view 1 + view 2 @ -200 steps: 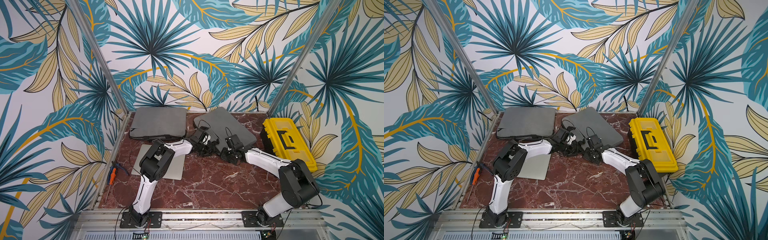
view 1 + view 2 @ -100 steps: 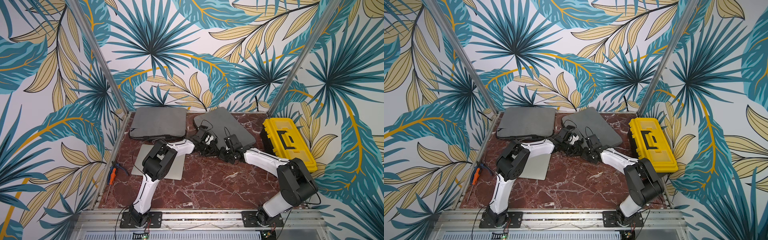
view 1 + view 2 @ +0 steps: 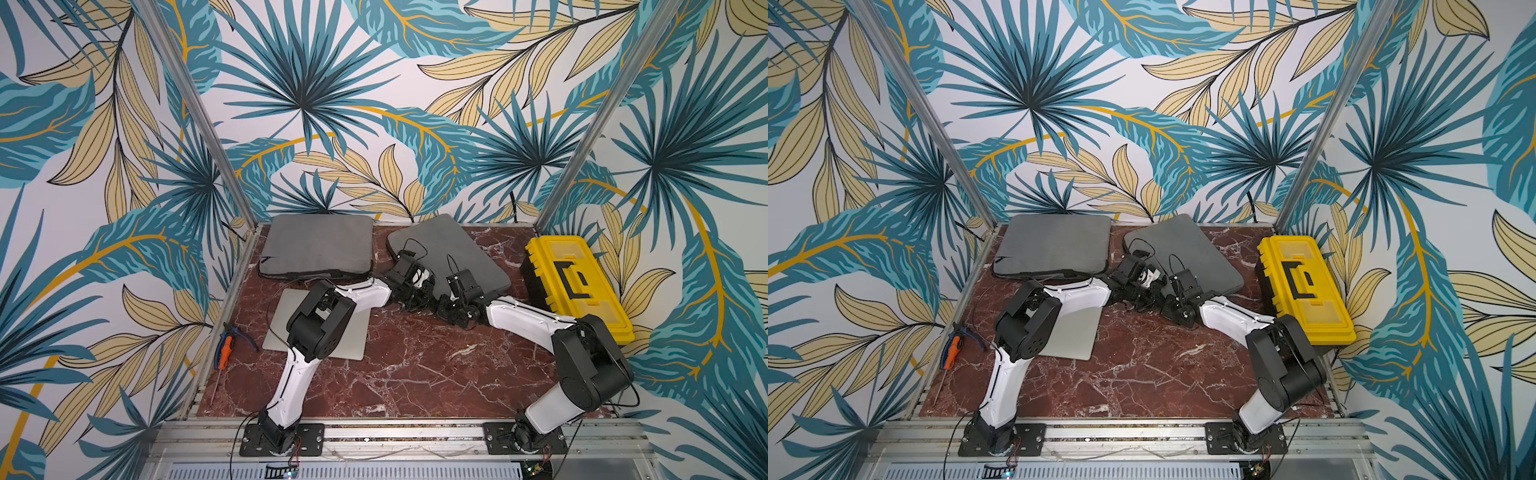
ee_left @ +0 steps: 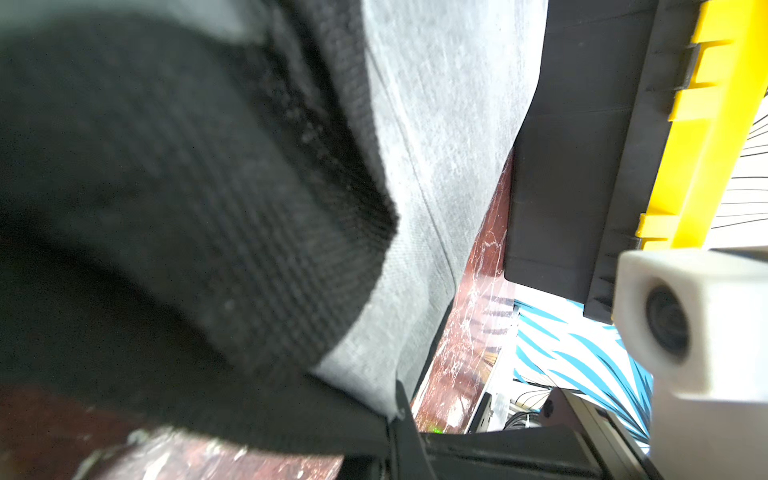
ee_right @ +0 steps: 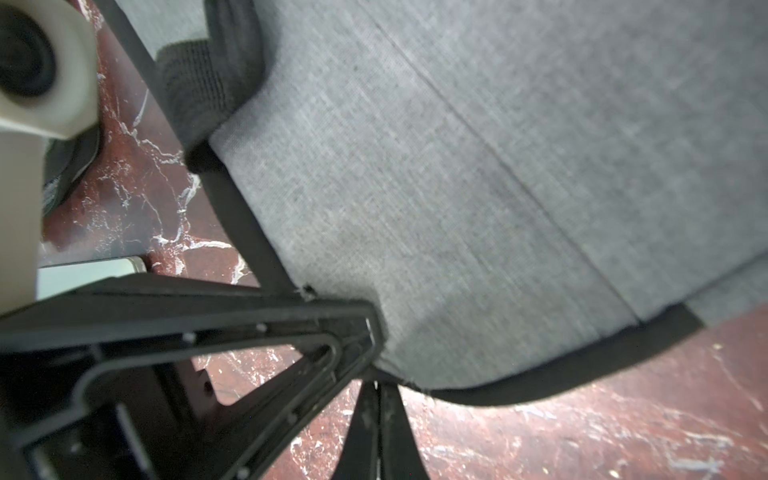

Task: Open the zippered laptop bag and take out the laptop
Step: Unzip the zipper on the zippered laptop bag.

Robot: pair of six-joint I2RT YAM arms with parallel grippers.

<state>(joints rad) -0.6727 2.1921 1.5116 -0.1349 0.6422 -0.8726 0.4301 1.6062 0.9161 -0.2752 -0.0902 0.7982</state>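
Red marble counter [image 3: 415,374] carried a grey laptop bag [image 3: 457,249] lying askew at the middle of the back edge. Both arms met at its near corner. The left end effector [image 4: 397,415] and right end effector [image 5: 376,386] were each closed narrow against the black trim. Whether either pinched the zipper could not be told. A second bag [image 3: 320,241] lay in the back left corner.

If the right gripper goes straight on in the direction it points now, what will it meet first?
Probably the grey laptop bag: the right gripper is shut with its tips at the bag's dark edge, so it would press into the fabric. Whether it grips anything is unclear.
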